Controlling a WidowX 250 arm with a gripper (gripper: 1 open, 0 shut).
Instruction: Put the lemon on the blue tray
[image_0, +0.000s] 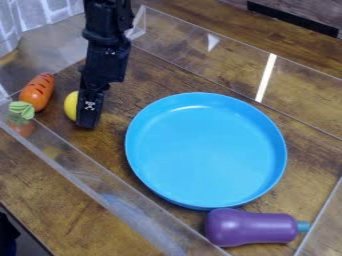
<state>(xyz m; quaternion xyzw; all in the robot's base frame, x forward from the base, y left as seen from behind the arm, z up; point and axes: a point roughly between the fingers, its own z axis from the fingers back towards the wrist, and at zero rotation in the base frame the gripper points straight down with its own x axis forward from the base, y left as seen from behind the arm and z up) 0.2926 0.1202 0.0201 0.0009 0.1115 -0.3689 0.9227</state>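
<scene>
At the far left lay a toy carrot (34, 95), orange with a green leafy top, slanted on the wooden tabletop (160, 225) with its green end nearer the front edge. Just right of it sat the lemon (72, 106), a small bright-yellow oval, resting on the tabletop and only partly visible, since the black arm stood in front of its right side. The arm came down from the top of the view, pointing steeply downward, and its end effector (86, 115) sat low against the lemon's right side, right at the surface. From where the camera stood, the dark fingers merged into one black shape, so the gap between them could not be made out; going by how wide they stood, they were spread apart, and I could not tell whether either finger touched the fruit. The lemon was plainly down on the wood, not lifted.

Further right, well apart from the lemon, lay the blue tray (267, 185), a large round bright-blue plate with a shallow raised rim, flat on the tabletop and with nothing inside it. Near its lower right rim lay a purple toy eggplant (249, 228) on its side, its teal stem end pointing right. Streaks of light reflected on the glossy surface beyond the tray.
</scene>
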